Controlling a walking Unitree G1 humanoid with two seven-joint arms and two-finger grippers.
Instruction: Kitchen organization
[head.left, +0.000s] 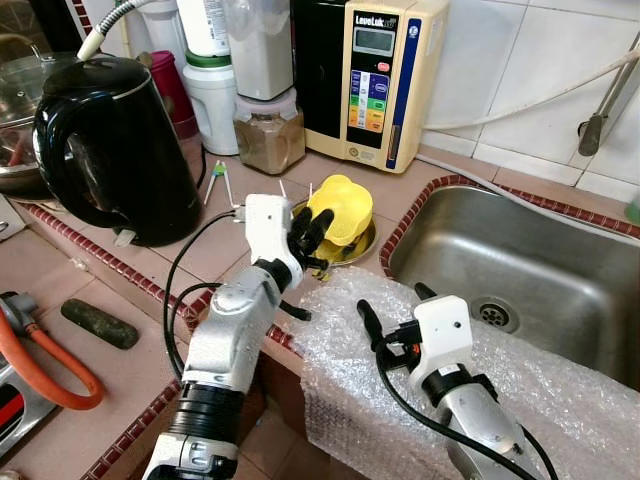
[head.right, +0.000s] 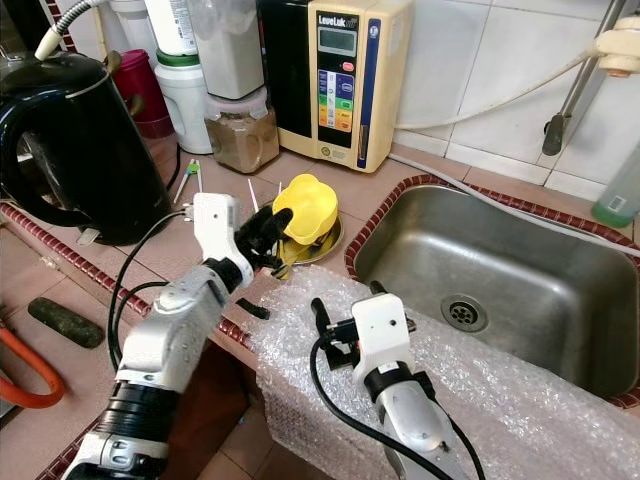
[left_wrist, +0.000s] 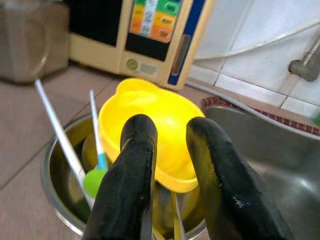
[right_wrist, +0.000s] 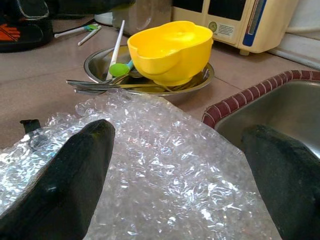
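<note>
A yellow plastic bowl (head.left: 343, 206) sits tilted in a shallow steel dish (left_wrist: 54, 176) on the tiled counter, just left of the sink. The dish also holds a green-headed spoon (left_wrist: 93, 181), white sticks and steel forks (right_wrist: 100, 85). My left gripper (head.left: 312, 236) is at the bowl's near rim, its fingers (left_wrist: 139, 155) a narrow gap apart with the rim showing between them. My right gripper (head.left: 393, 300) hovers wide open over a sheet of bubble wrap (head.left: 500, 375) draped across the counter's front edge, with nothing between its fingers (right_wrist: 75, 175).
A black kettle (head.left: 120, 150) stands at the left. A jar of brown powder (head.left: 268, 138) and a beige water unit (head.left: 372, 78) line the back wall. The steel sink (head.left: 540, 265) lies to the right. An orange hose (head.left: 45, 372) curls on the lower ledge.
</note>
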